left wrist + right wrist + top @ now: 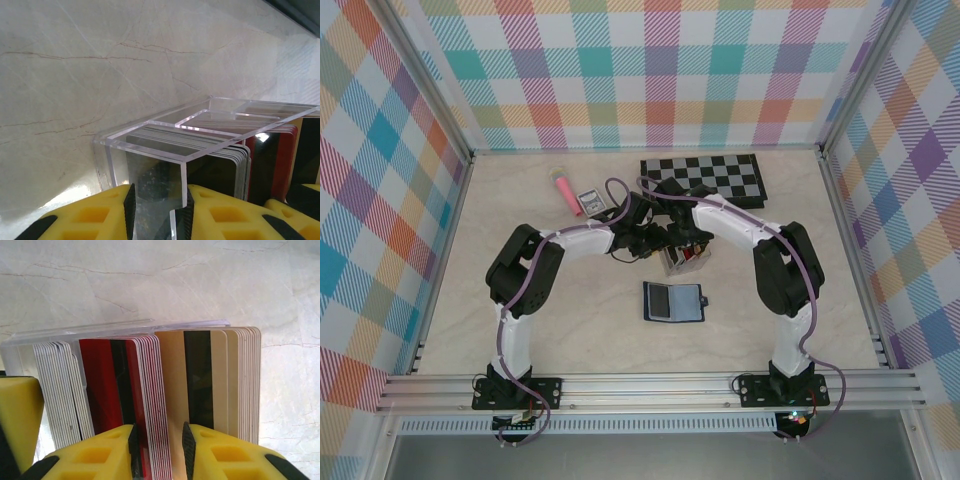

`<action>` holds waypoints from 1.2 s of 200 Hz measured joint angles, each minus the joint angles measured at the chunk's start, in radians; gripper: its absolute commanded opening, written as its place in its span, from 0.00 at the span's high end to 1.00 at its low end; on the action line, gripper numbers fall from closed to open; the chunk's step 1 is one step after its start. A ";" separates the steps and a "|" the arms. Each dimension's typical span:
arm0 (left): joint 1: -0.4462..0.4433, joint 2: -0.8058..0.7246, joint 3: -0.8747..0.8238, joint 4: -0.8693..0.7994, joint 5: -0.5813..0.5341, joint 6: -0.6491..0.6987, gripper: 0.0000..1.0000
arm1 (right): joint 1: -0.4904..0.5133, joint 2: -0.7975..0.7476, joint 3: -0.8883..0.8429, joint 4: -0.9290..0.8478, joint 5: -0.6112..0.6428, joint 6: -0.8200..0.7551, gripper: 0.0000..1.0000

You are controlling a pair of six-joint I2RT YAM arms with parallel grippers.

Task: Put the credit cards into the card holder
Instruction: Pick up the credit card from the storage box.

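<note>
The credit cards stand on edge in a clear acrylic stand (680, 260) at mid-table. There are white ones (55, 385), red ones (147, 380) and tan ones (240, 380). My right gripper (159, 440) comes down over them, its jaws part open over the red and tan cards. My left gripper (157, 200) is closing on the end wall of the clear stand (165, 132), with white-edged cards (235, 165) and a red card (285, 160) behind the wall. The two grippers meet over the stand, left (645, 240) and right (685, 245). The card holder (673, 301), navy blue, lies open and flat just in front of them.
A folded chessboard (705, 178) lies at the back behind the arms. A pink stick-shaped item (565, 190) and a small printed box (590, 201) sit at the back left. Bare table lies on both sides of the wallet. Checked walls close in the table.
</note>
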 measured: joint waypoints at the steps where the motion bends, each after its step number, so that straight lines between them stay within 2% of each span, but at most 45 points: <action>1: 0.000 0.000 0.000 0.000 0.000 0.000 0.69 | 0.000 0.000 0.000 0.000 0.001 0.000 0.67; 66: 0.000 0.000 0.000 0.001 0.000 0.000 0.70 | 0.004 0.000 0.001 0.000 0.006 -0.005 0.75; 240: 0.000 0.002 0.000 0.009 0.005 0.000 0.71 | 0.003 0.000 0.013 -0.013 0.022 -0.019 0.78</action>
